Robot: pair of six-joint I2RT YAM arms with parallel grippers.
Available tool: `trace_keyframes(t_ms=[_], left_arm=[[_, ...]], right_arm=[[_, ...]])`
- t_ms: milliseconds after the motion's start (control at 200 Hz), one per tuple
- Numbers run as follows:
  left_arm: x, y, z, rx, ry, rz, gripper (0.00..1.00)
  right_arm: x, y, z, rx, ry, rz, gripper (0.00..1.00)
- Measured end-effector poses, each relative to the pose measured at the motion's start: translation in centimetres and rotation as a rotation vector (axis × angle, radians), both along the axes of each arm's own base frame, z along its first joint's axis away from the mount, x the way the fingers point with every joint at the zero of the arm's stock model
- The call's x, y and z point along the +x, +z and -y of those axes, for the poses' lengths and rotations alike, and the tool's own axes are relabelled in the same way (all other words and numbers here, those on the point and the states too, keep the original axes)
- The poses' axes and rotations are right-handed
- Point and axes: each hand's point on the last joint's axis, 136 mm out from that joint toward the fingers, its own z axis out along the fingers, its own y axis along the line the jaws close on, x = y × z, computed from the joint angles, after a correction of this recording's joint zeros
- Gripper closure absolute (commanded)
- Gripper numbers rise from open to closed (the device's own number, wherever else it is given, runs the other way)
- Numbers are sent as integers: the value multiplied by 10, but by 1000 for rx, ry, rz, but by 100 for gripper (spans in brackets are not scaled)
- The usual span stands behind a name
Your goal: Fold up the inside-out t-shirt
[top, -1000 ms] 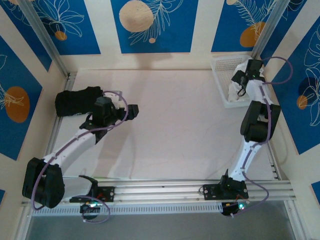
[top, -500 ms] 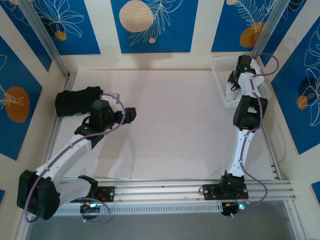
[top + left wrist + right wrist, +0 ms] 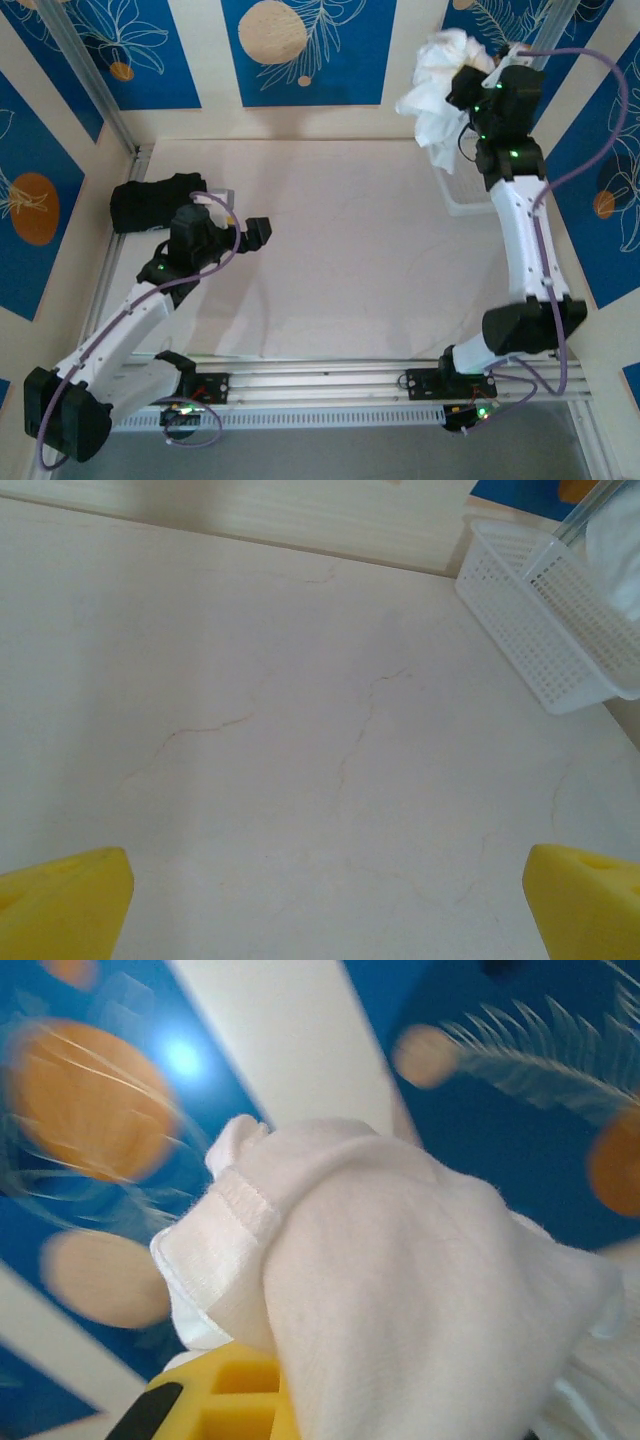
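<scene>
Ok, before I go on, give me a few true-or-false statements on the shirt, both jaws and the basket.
1. The right jaws are shut on the bunched shirt, holding it up in the air. True.
2. The left jaws grip the black garment. False: they stand open over bare table, and the garment lies apart from them at the table's left edge.
3. The basket sits at the table's far right corner. True.
4. The shirt lies spread flat on the table. False: it hangs crumpled above the basket.
</scene>
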Motion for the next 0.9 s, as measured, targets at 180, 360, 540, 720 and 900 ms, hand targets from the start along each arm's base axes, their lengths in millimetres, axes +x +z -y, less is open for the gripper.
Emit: trace_keyframes(t_ms=[180,360,540,720,900], left_arm=[[-15,17,-8,-7,12,23,0],[-29,32,-29,11,83,57,0],[-44,30,-50,50,154,47,0],[-53,10,-52,45,155,-2,0],[-58,-57,-41,82,103,-178,4]], right_arm=[[-44,63,-60,53,280,125,97],[-69,32,-140,103,603,-3,96],[-71,-111,-204,184,792,-383,61],[-34,-292,-176,140,584,-829,35],[-83,-380,-164,-21,482,-1051,34]])
